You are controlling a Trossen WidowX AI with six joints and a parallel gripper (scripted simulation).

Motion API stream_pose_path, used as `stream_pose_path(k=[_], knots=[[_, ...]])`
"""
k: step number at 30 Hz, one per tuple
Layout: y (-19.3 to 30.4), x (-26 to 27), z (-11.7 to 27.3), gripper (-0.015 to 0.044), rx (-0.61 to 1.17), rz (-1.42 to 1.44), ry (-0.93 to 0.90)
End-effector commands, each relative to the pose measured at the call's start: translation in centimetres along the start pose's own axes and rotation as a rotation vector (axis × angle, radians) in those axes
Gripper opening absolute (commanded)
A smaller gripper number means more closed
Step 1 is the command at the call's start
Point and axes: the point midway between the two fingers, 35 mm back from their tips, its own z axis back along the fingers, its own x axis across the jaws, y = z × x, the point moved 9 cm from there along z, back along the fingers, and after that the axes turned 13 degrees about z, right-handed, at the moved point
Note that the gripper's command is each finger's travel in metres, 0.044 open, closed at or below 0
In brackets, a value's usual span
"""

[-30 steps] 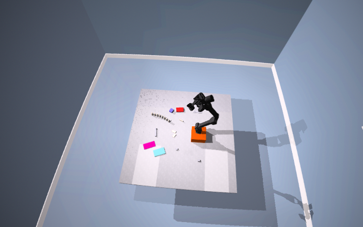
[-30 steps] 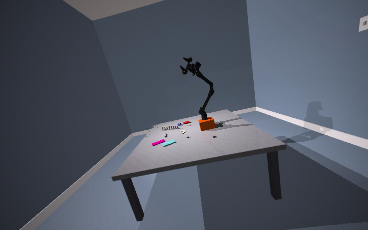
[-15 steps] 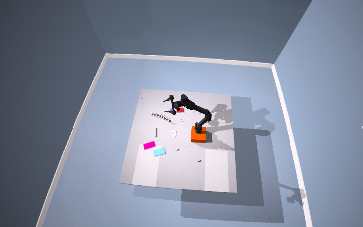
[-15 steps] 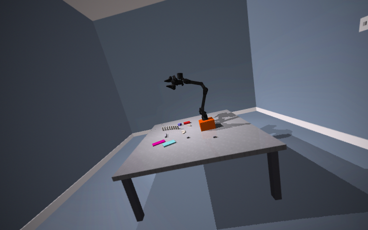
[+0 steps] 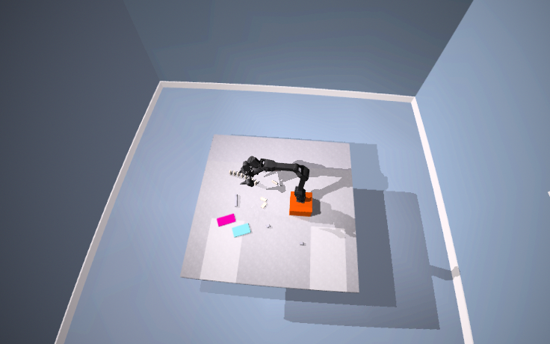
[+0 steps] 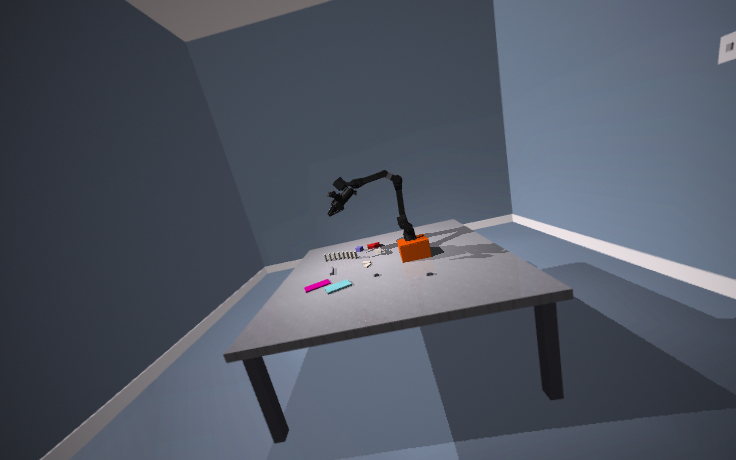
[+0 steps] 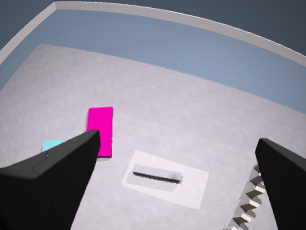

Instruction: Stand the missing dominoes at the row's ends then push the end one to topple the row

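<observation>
A row of standing cream dominoes [image 5: 231,173] [image 6: 340,255] [image 7: 256,191] runs across the table; the arm covers part of it in the top view, and the wrist view shows part at lower right. Two loose dominoes [image 5: 263,206] [image 6: 366,264] lie close together in front of the row. Another loose domino [image 5: 275,182] [image 6: 378,250] lies beyond the row's right end. My gripper [image 6: 328,204] [image 7: 182,142] is open and empty, high above the row, with its fingers wide apart.
A magenta block [image 5: 226,220] [image 6: 317,285] [image 7: 105,125], a cyan block [image 5: 240,230] [image 6: 338,287] [image 7: 52,145] and a thin grey bar [image 5: 236,200] [image 6: 332,271] [image 7: 157,173] lie in front. A purple block [image 6: 359,248] and red block [image 6: 373,245] are behind. The orange base [image 5: 300,209] [image 6: 414,249] stands right.
</observation>
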Motion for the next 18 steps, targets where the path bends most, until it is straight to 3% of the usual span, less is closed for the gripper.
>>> stream_pose_path(k=[1,8,14,18], knots=[[3.5,1.0,-3.3,0.0440,0.190,-0.155,-0.028],[11.3,3.7,-8.2,0.0440,0.598,-0.427,-0.013],[17.8,6.5,-10.0,0.0440,0.945,-0.589,0.072],[18.5,6.9,-10.0,0.0440,0.982,-0.603,0.086]])
